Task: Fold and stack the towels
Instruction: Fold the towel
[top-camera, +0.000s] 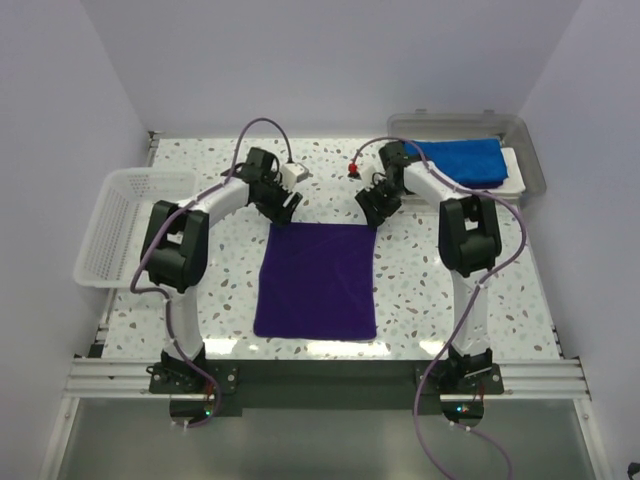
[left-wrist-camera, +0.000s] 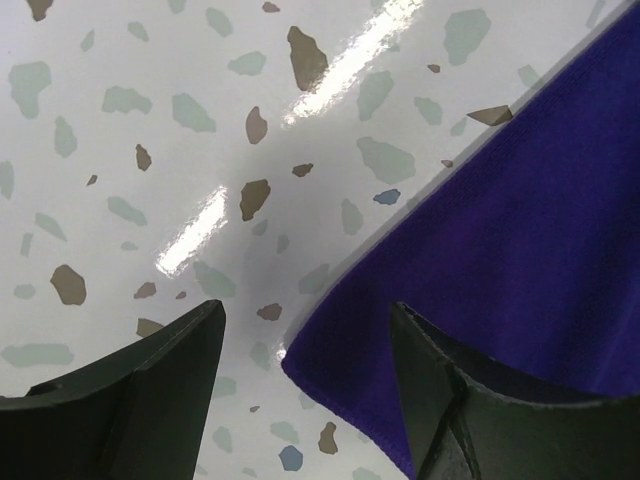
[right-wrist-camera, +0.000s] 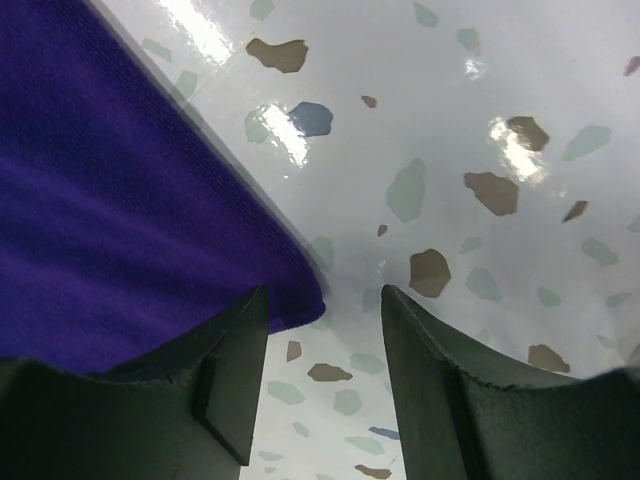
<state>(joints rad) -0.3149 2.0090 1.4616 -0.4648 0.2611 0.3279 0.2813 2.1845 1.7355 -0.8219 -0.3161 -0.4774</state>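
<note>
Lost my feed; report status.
Left gripper, right gripper open, astride far corners of flat purple cloth towel. Blue cloth towel in grey tray. Nothing blocking.

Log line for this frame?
purple towel spread flat | left fingers open at far-left corner | right fingers open at far-right corner | blue towel in tray

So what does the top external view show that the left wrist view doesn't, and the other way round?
Only the top external view: the whole deep purple cloth towel spread flat, the right gripper at its far right corner, a white plastic basket on the left, and a royal blue towel in the grey tray. Only the left wrist view: the far left corner of the purple towel lying just between the open fingers, unclamped. Both: the purple towel, the speckled table and the left gripper.
</note>
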